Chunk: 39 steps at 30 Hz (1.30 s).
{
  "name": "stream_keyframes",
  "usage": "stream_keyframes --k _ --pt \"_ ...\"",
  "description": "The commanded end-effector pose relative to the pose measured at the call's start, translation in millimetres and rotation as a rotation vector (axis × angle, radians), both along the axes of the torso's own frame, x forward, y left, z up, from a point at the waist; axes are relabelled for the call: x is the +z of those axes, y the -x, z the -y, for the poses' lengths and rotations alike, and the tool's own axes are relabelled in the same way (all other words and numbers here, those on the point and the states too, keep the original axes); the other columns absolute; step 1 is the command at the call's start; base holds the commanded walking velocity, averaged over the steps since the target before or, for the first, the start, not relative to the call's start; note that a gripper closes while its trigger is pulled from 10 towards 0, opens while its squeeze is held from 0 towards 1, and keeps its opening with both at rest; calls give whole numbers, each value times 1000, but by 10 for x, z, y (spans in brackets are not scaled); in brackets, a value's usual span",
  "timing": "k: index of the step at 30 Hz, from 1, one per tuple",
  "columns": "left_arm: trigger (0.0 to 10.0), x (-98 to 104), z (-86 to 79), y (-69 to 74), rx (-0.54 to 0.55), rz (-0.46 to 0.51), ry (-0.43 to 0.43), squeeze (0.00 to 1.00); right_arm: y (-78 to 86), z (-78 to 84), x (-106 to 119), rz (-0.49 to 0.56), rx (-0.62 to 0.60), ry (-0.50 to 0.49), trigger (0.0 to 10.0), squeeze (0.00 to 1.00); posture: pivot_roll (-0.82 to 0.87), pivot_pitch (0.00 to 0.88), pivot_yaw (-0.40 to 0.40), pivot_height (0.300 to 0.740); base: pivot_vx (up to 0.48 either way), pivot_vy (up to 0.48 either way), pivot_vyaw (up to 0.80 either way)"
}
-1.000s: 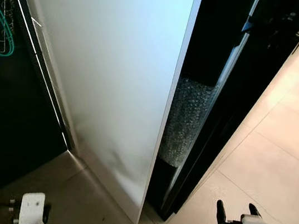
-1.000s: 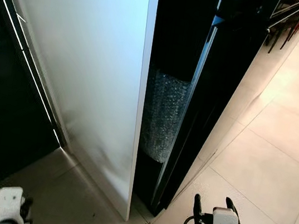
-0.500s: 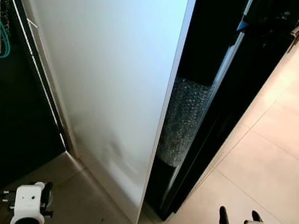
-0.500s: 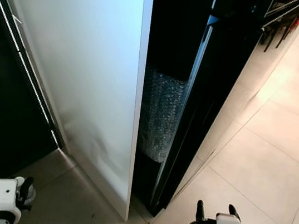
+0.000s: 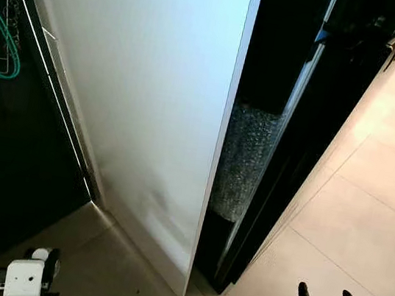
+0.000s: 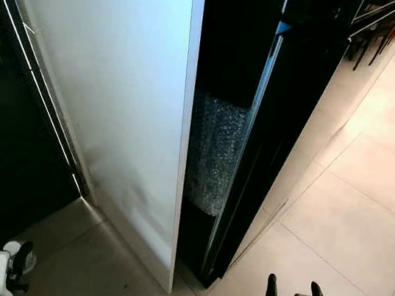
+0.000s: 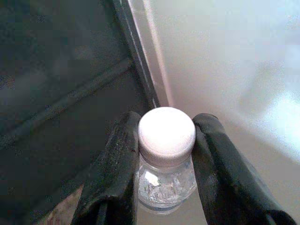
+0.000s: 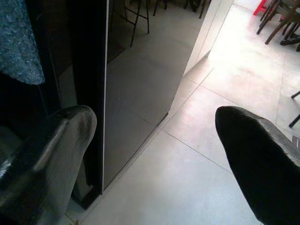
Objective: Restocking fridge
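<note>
- The left end effector (image 7: 165,154) is clamped on a clear plastic bottle (image 7: 165,180), one black finger (image 7: 117,164) on each side just under its white cap (image 7: 167,129).
- By my judgement the bottle is light and smooth, with thin walls that would give under squeezing; the stiff ribbed neck where it is held looks the safest grip.
- The bottle's body and fill level are hidden below the cap.
- The right end effector (image 8: 154,140) has its fingers wide apart, holding nothing, above the tiled floor (image 8: 187,178).
- Ahead of both stands the fridge's white side panel (image 5: 147,88); right of it a dark gap holds bubble wrap (image 5: 244,162). The shelves inside are too dark to make out.
</note>
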<state>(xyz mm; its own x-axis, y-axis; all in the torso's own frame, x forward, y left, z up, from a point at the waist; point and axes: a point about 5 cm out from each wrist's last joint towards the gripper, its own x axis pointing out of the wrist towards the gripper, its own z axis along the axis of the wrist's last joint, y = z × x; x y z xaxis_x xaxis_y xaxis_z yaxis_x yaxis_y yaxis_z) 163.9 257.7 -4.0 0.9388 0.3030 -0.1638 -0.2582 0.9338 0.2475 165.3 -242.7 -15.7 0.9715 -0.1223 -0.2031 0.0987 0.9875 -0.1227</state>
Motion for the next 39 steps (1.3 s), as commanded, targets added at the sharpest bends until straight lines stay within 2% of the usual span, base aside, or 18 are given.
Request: stream_keyframes --k 1,3,4,5,6,8,10,12,13,15,17,19,21,26,29,30,33,39 --pt "10000 -114 7 4 -26 -93 -18 0 46 16 -102 -71 -18 -28 10000 0 -114 0 51 740 0 0 0" --pt "10000 -187 3 2 -24 -140 -20 0 58 3 -151 -91 -22 -55 10000 0 -114 0 51 740 0 0 0" --pt "10000 -254 -13 4 5 -180 1 0 74 23 -222 -144 -40 -65 10000 0 -119 0 46 740 0 0 0" --pt "10000 -374 -36 16 63 -260 41 0 110 59 -334 -233 -75 -82 10000 0 -121 0 42 740 0 0 0" --pt "10000 -428 -37 25 83 -305 52 0 123 80 -376 -269 -99 -93 10000 0 -128 0 46 740 0 0 0" --pt "10000 -529 9 60 72 -404 24 0 166 85 -493 -390 -127 -114 10000 0 -144 0 52 740 0 0 0" --pt "10000 -549 18 74 74 -425 14 0 176 82 -512 -414 -124 -105 10000 0 -147 0 53 740 0 0 0" --pt "10000 -636 59 149 103 -484 57 0 194 -2 -587 -506 -45 -79 10000 0 -137 0 43 740 0 0 0" --pt "10000 -636 59 149 103 -484 57 0 194 -2 -587 -506 -45 -79 10000 0 -137 0 43 740 0 0 0" --pt "10000 -757 112 267 101 -592 90 0 208 -76 -659 -607 16 -93 10000 0 -110 0 10 740 0 0 0" --pt "10000 -773 122 281 104 -608 100 0 206 -86 -665 -619 28 -92 10000 0 -105 0 7 740 0 0 0" --pt "10000 -819 199 296 56 -652 114 0 228 -132 -708 -678 49 -92 10000 0 -96 0 1 740 0 0 0" --pt "10000 -895 316 325 -35 -750 141 0 258 -306 -763 -739 195 -72 10000 0 -97 0 0 740 0 0 0" --pt "10000 -891 285 298 -19 -761 159 0 310 -294 -791 -747 102 -130 10000 0 -101 0 18 740 0 0 0" --pt "10000 -879 231 286 16 -758 160 0 411 -257 -821 -785 97 -114 10000 0 -104 0 24 740 0 0 0" --pt "10000 -867 209 266 26 -752 156 0 501 -218 -845 -808 52 -140 10000 0 -103 0 31 740 0 0 0" --pt "10000 -850 183 225 51 -741 169 0 600 -140 -862 -818 -47 -189 10000 0 -105 0 39 740 0 0 0" --pt "10000 -836 161 174 64 -752 179 0 715 -107 -885 -829 -111 -228 10000 0 -115 0 73 740 0 0 0"
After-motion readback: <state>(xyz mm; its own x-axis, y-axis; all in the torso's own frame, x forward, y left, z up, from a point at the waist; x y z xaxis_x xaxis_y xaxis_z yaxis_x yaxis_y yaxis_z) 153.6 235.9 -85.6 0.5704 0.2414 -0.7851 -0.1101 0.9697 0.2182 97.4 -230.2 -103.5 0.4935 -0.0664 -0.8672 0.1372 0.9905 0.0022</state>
